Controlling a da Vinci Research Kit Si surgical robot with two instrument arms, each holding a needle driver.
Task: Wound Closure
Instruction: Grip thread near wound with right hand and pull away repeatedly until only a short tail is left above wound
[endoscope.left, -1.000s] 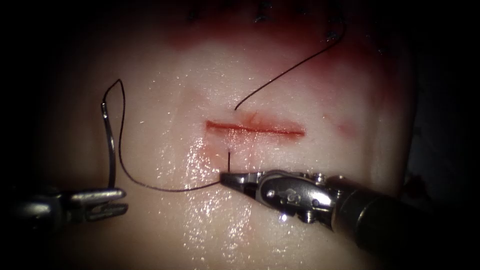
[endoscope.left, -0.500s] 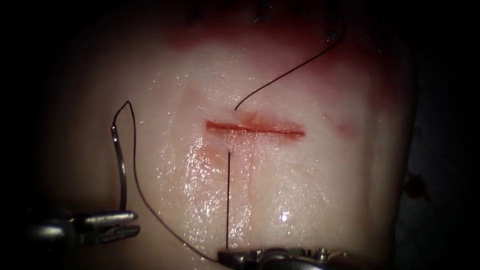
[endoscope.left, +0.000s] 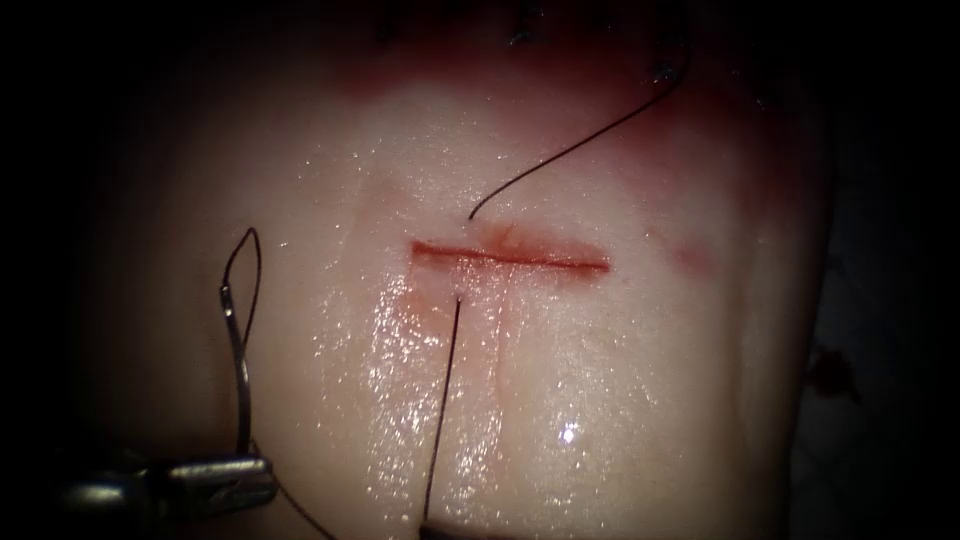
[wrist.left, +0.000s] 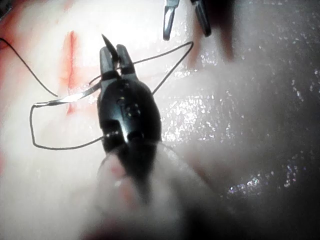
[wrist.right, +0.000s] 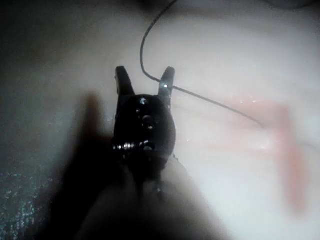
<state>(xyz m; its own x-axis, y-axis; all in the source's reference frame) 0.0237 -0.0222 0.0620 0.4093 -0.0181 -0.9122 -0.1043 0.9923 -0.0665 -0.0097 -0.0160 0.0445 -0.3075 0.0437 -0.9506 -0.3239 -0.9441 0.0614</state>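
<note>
My left tool (endoscope.left: 266, 478) sits at the lower left, well left of the cut (endoscope.left: 510, 257), shut on the curved needle (endoscope.left: 240, 380) close to its point. In the left wrist view the point pokes out just past the left tool (wrist.left: 115, 50). The needle stands free of the tissue (endoscope.left: 600, 400), its tail end uppermost with the thread looping off it. The thread (endoscope.left: 442, 410) leaves the tissue just below the cut's left end and runs straight down. My right tool (wrist.right: 145, 72) is open, and the thread (wrist.right: 150, 75) lies loose against one jaw.
A second strand (endoscope.left: 570, 150) rises from above the cut toward the far right, where dark stitches (endoscope.left: 662, 70) and red fluid (endoscope.left: 560, 70) mark the tissue's far edge. The right tool's open jaws hang beyond the left tool in the left wrist view.
The right tool drew the thread down and out past the near edge, lengthening the strand below the cut, then opened its jaws. The left tool shifted slightly right and down with the needle.
</note>
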